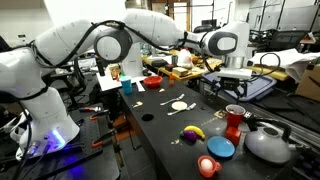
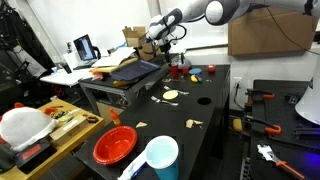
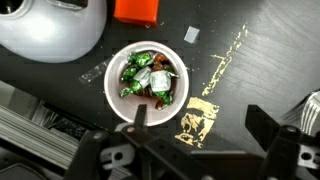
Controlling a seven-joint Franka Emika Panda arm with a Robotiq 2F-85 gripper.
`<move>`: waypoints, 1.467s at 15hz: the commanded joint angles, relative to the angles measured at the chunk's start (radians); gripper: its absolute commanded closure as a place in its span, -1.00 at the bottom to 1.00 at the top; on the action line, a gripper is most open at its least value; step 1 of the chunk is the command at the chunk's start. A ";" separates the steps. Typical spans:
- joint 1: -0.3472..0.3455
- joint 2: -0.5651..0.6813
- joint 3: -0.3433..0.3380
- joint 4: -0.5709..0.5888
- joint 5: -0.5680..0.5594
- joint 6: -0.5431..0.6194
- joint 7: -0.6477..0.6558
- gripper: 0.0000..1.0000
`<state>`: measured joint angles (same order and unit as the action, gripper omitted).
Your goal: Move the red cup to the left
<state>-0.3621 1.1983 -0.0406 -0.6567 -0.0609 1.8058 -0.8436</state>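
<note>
Hovering over the red cup (image 3: 147,80), my hand (image 3: 201,113) gapes wide and empty; grasp and leftward move both remain undone.

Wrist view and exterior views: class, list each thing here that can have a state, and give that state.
red cup: upright, uncovered, wrapped sweets inside, not gripped.
gripper: jaws open, empty, above the red cup.
blue cup: upright, uncovered.
screen: lit.
</note>
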 commanded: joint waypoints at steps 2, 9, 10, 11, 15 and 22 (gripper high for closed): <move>-0.009 0.062 0.000 0.098 0.001 -0.062 -0.016 -1.00; -0.013 0.098 -0.006 0.115 -0.003 -0.058 0.001 -0.50; -0.013 0.101 -0.006 0.116 -0.002 -0.057 0.002 -0.47; -0.013 0.103 -0.007 0.117 -0.003 -0.055 0.004 -0.31; -0.014 0.100 -0.009 0.121 -0.003 -0.051 0.005 0.29; -0.012 0.082 -0.017 0.129 -0.011 -0.048 0.000 1.00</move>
<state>-0.3744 1.2823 -0.0490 -0.5578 -0.0642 1.7796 -0.8413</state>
